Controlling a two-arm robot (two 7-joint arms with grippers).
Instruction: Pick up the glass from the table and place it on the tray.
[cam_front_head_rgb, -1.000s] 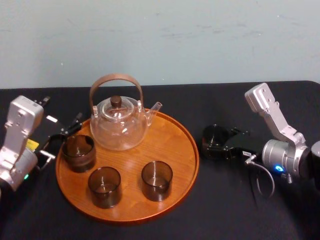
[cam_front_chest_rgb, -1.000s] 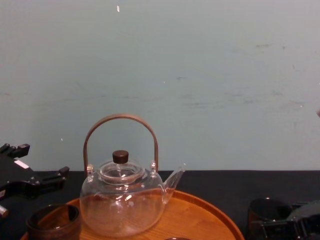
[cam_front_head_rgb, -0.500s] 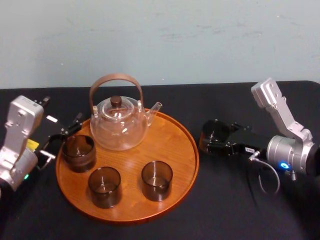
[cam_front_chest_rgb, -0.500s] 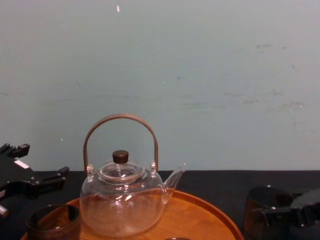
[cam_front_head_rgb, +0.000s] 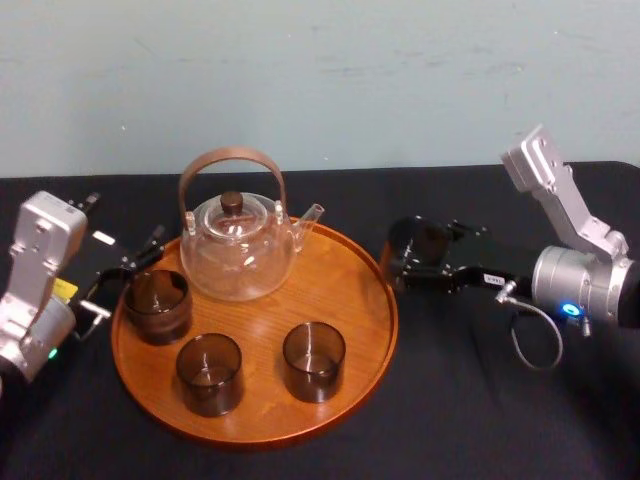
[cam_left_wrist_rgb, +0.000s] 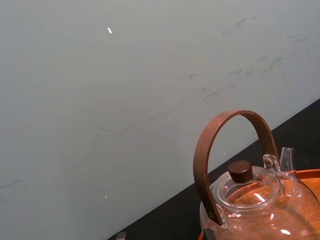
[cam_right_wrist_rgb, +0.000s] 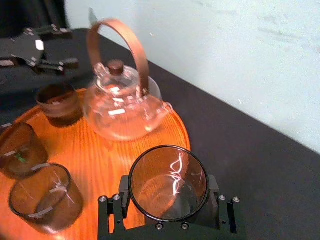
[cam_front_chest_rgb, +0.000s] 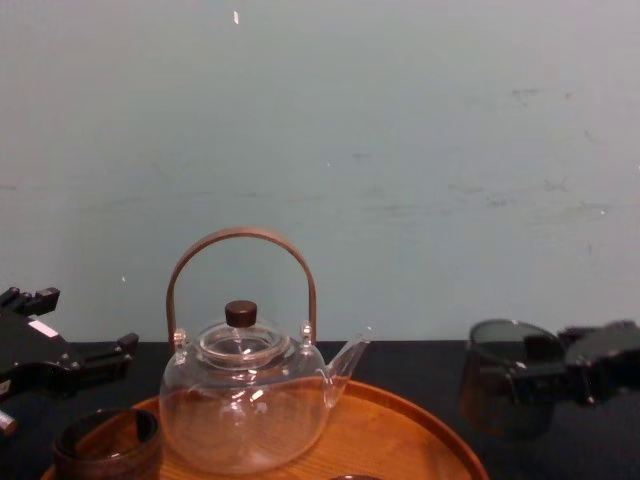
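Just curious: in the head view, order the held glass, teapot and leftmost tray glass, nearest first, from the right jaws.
1. Held glass, within the right gripper's jaws.
2. Teapot, back of the tray.
3. Leftmost tray glass, left rim.

Glass teapot (cam_front_head_rgb: 238, 248) (wooden handle) stands behind three dark cups (cam_front_head_rgb: 209, 372).

on tray (cam_front_head_rgb: 350, 290): teapot (cam_front_head_rgb: 238, 250) at back, three cups (cam_front_head_rgb: 209, 373) before it | at tray's right rim: glass (cam_front_head_rgb: 420, 240) (within right gripper (cam_front_head_rgb: 408, 258)) | just left of tray: left gripper (cam_front_head_rgb: 125, 275)
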